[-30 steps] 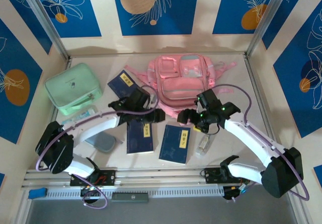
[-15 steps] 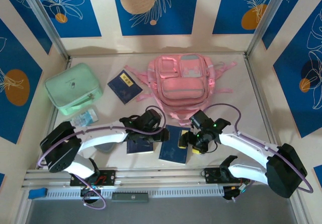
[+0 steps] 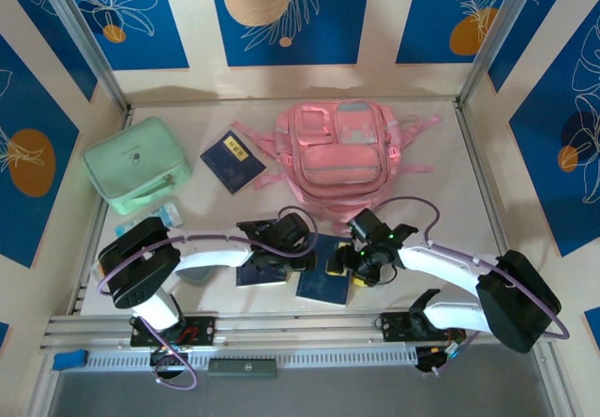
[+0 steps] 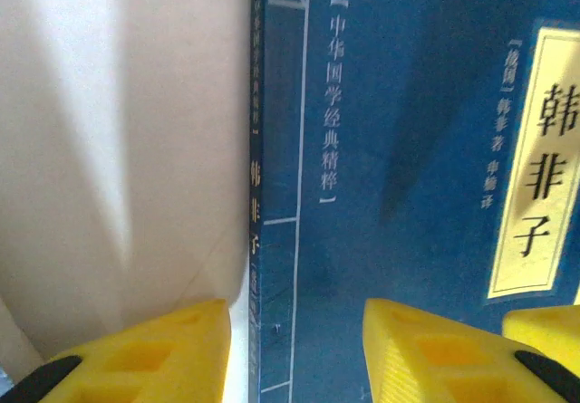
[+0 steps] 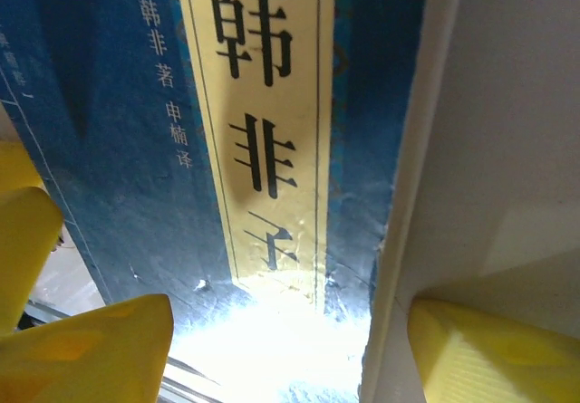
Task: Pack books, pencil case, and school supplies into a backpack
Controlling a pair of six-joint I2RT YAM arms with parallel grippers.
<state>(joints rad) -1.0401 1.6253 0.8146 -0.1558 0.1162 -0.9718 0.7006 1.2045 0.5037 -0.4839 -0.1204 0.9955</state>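
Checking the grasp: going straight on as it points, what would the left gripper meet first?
The left gripper would likely meet the spine edge of the navy book, between its fingers; depth is unclear.

Both arms reach inward, with the grippers low and close together.
The left arm [image 3: 202, 246] rises from its base, then stretches right with the wrist bent down. The left gripper [image 3: 281, 260] points downward, its yellow fingers [image 4: 145, 353] spread apart. The right arm [image 3: 450, 262] doubles back at the elbow and runs left, with green lights lit on the wrist. The right gripper [image 3: 343, 263] also faces down, its yellow fingers [image 5: 489, 353] held wide. The two grippers sit near each other without touching.
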